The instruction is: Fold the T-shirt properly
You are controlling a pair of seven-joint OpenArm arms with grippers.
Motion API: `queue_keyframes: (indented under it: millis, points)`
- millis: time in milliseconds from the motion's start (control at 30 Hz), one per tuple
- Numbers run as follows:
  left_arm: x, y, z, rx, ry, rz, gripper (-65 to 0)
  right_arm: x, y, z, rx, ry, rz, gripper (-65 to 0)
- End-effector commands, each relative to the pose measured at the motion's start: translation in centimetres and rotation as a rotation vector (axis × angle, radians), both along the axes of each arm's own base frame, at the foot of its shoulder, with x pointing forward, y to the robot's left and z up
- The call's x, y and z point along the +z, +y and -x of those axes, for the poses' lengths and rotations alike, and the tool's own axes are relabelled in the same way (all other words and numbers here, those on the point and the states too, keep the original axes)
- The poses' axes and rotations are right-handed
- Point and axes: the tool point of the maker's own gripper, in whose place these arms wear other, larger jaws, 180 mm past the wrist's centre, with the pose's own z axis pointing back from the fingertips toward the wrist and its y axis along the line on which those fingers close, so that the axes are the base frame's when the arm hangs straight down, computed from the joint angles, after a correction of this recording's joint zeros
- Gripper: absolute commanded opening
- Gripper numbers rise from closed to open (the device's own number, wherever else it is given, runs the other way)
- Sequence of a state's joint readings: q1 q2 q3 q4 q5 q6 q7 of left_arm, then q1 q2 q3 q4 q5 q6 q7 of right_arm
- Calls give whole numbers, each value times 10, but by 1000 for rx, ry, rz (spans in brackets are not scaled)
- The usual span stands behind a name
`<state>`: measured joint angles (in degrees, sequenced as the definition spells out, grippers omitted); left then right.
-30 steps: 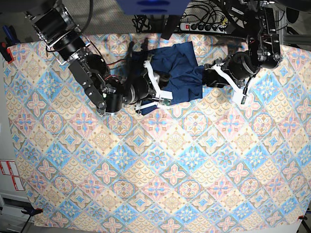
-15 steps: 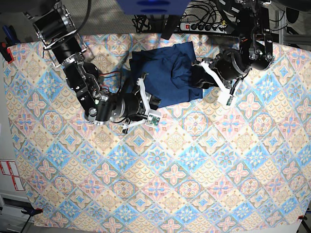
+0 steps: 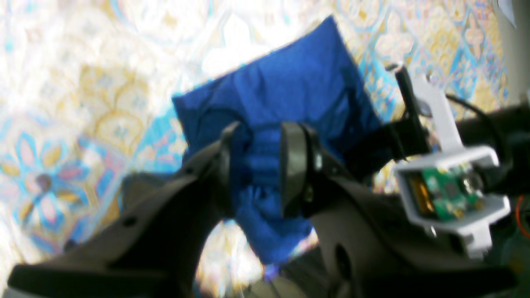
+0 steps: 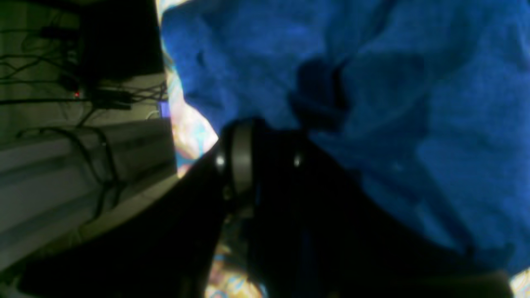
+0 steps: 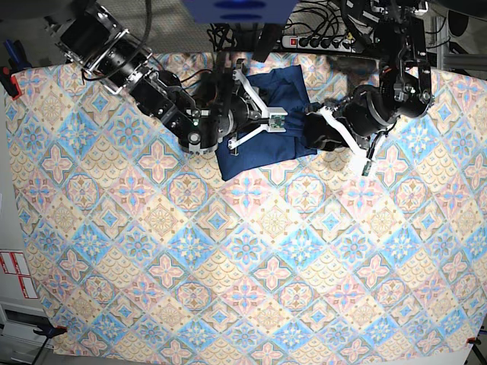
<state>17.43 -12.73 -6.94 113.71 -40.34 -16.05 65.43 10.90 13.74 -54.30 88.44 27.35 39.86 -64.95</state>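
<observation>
The T-shirt (image 5: 266,137) is a dark blue folded bundle at the far middle of the table. In the left wrist view my left gripper (image 3: 258,165) is shut on a bunched edge of the T-shirt (image 3: 290,91), with cloth filling the gap between its fingers (image 3: 293,163). In the base view that left gripper (image 5: 310,129) sits at the bundle's right edge. My right gripper (image 5: 232,114) lies over the bundle's left part. In the right wrist view the right gripper (image 4: 267,163) is in deep shadow, and a dark fold of the T-shirt (image 4: 414,103) runs down into its jaws.
The pastel patterned tablecloth (image 5: 251,258) covers the whole table. A power strip and cables (image 5: 319,39) lie beyond the far edge. The right arm's white wrist camera bracket (image 3: 449,186) hangs close beside the left gripper.
The right arm has swung from below-left of the T-shirt up onto its left side. The bundle looks narrower now. The left gripper has shifted slightly, staying at the right edge.
</observation>
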Motion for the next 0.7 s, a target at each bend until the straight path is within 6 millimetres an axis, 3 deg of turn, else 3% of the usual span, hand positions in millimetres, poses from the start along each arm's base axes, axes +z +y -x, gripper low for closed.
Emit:
queue_keyframes:
  millis: [0, 67, 167, 333, 433, 600, 667]
  points:
    - [13, -1, -11, 10, -60, 17, -509, 18, 12, -9, 0, -16, -66, -538]
    - [14, -3, -16, 27, -85, 34, -509, 27, 16, -9, 1, 4, -98, -537]
    - [4, -22, -26, -9, -70, 58, -509, 44, 20, -26, -31, 5, -153, -539]
    - [-11, -71, -24, -168, -45, 38, -509, 52, -14, -63, -171, -27, -161, -540]
    - [-10, -76, -30, -193, -64, 4, -509, 53, -33, -77, -224, -46, -148, -540]
    - [-29, -78, -38, -194, -32, -47, -509, 54, -43, -84, -265, -52, -147, -540]
    - [-32, -91, -33, -241, -23, -56, -509, 52, -51, -86, -293, -52, -143, -540]
